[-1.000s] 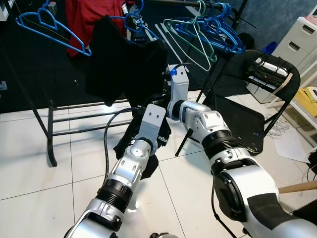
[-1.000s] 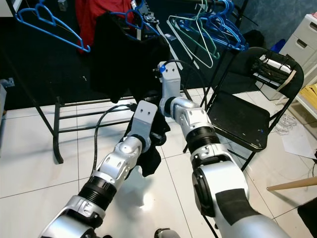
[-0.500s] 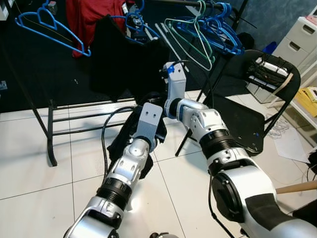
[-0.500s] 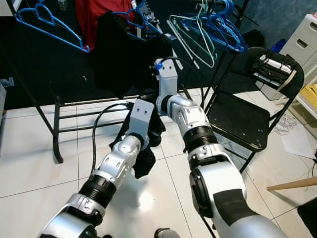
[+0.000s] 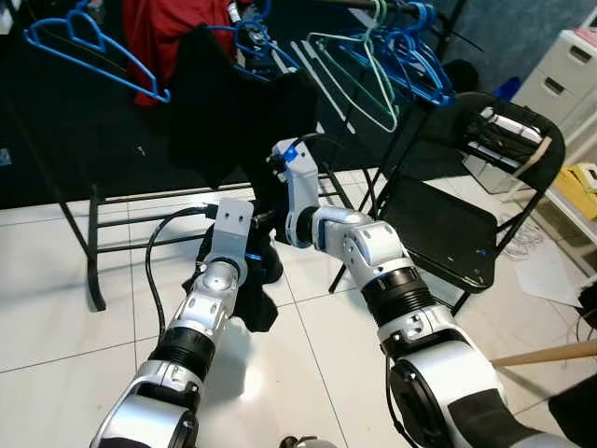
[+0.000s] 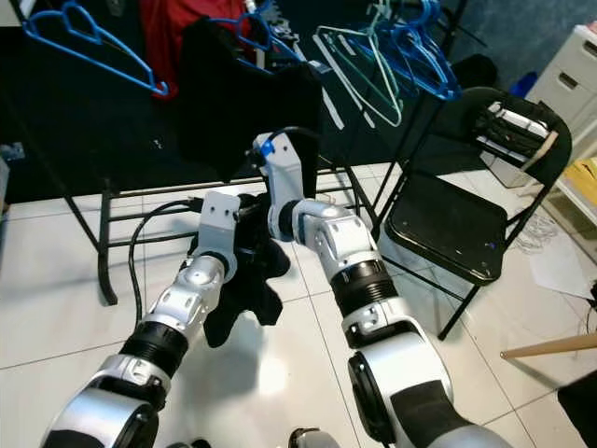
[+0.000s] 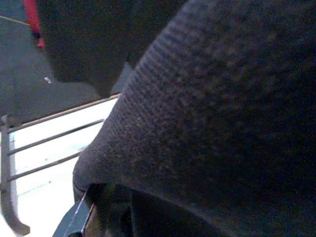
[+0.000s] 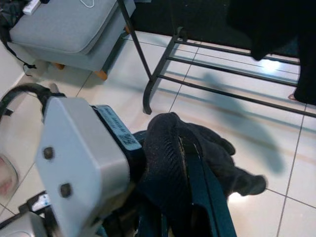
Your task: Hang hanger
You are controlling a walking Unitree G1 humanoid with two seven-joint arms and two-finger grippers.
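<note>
Low before the clothes rack [image 5: 93, 243], both grippers meet at a black garment [image 6: 244, 280]; their finger positions cannot be told.

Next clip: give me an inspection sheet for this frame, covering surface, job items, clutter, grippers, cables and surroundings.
Surface: white tiled floor.
Job's things: black garment bunched at both grippers; blue hanger on the black rack.
Clutter: more blue hangers, paper on the floor.
Grippers: left gripper and right gripper meet at the garment; fingers hidden.
Cables: black cable looping off the left arm.
Surroundings: folding chair, white drawers, red garment.
</note>
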